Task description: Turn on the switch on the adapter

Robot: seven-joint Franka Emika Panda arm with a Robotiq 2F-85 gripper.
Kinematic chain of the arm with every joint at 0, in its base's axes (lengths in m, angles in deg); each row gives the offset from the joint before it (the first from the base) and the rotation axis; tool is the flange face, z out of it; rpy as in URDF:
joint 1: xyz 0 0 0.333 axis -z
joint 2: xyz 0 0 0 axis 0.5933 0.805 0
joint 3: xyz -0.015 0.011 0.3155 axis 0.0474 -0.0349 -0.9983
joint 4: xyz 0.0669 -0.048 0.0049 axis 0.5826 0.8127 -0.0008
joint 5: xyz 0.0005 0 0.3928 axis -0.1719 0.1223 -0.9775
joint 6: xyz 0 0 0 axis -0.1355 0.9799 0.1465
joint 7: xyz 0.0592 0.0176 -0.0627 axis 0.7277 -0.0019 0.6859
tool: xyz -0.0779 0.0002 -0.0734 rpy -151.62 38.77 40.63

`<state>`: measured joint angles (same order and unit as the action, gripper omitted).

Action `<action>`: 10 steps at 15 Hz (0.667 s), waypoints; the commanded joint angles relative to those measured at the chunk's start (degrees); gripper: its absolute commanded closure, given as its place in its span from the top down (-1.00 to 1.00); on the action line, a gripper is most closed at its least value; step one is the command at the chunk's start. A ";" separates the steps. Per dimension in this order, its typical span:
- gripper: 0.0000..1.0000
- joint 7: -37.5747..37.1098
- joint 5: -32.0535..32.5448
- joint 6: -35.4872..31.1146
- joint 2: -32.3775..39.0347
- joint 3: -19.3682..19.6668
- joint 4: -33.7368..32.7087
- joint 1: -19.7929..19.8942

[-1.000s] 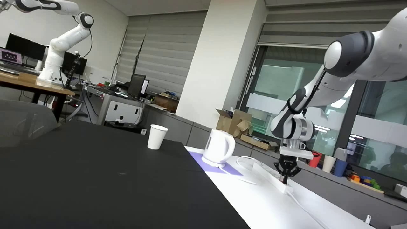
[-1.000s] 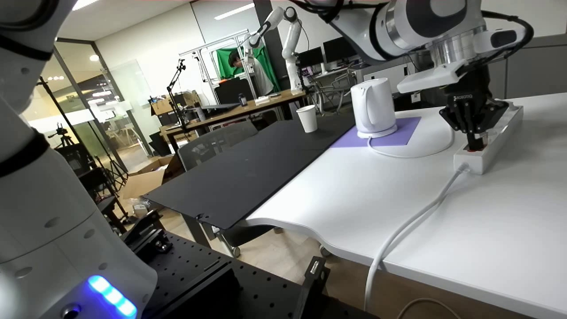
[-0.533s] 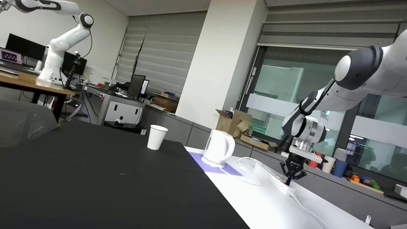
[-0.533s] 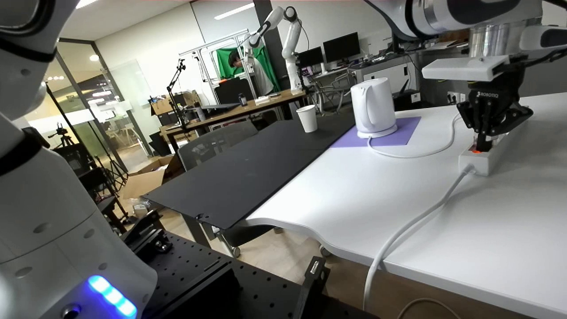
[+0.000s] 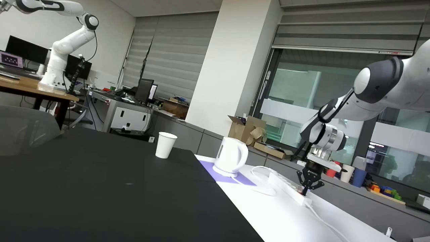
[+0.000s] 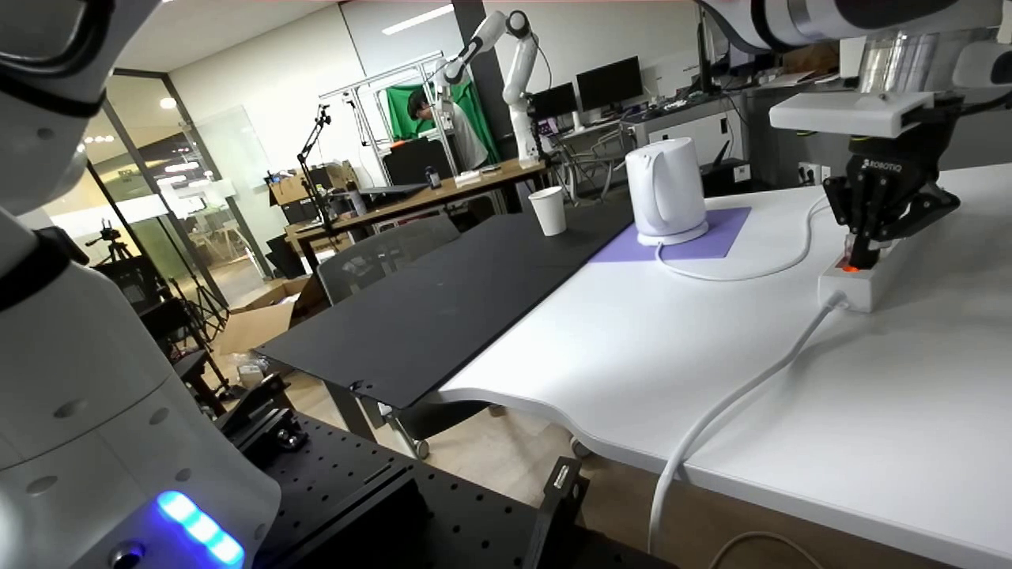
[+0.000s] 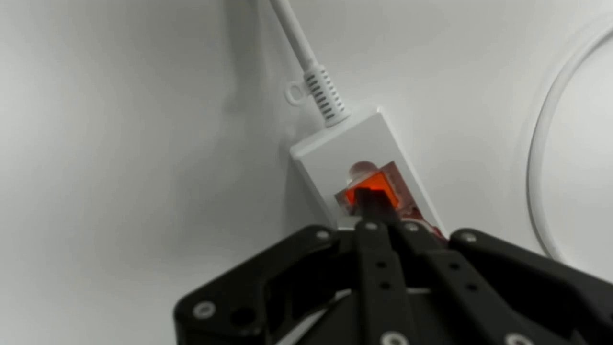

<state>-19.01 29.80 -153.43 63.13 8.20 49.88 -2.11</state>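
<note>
The adapter (image 5: 285, 187) is a long white bar lying on the white table, and its near end shows in an exterior view (image 6: 844, 292). In the wrist view its cord end (image 7: 352, 146) shows, with a rocker switch (image 7: 378, 181) that glows orange. The lit switch also shows in an exterior view (image 6: 850, 267). My gripper (image 7: 376, 192) is shut, with its fingertips together and nothing seen between them. It points down in both exterior views (image 5: 304, 193) (image 6: 863, 259). The tips cover part of the switch and appear to touch it. Most of the adapter is hidden in the wrist view.
A white kettle (image 6: 666, 190) stands on a purple sheet (image 6: 731, 229), with its cord (image 6: 743, 278) running to the adapter. A white paper cup (image 6: 549, 212) stands on the black table (image 6: 443, 308). The adapter's cable (image 6: 743, 391) runs over the table's edge.
The arm has swung and straightened, with the gripper shifted slightly right in both exterior views. The adapter's near end has shifted slightly the same way. The switch has turned from dark red to glowing orange.
</note>
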 commanded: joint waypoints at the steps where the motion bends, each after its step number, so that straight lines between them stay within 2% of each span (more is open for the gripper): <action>1: -1.00 -4.05 4.46 -1.53 -2.97 3.30 2.48 -4.91; 6: -1.00 -7.98 14.25 -5.53 -9.31 9.34 9.01 -14.01; 10: -1.00 -9.60 19.55 -11.76 -14.79 12.24 16.59 -20.46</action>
<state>-26.10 45.90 -160.43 54.10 18.23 57.94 -18.30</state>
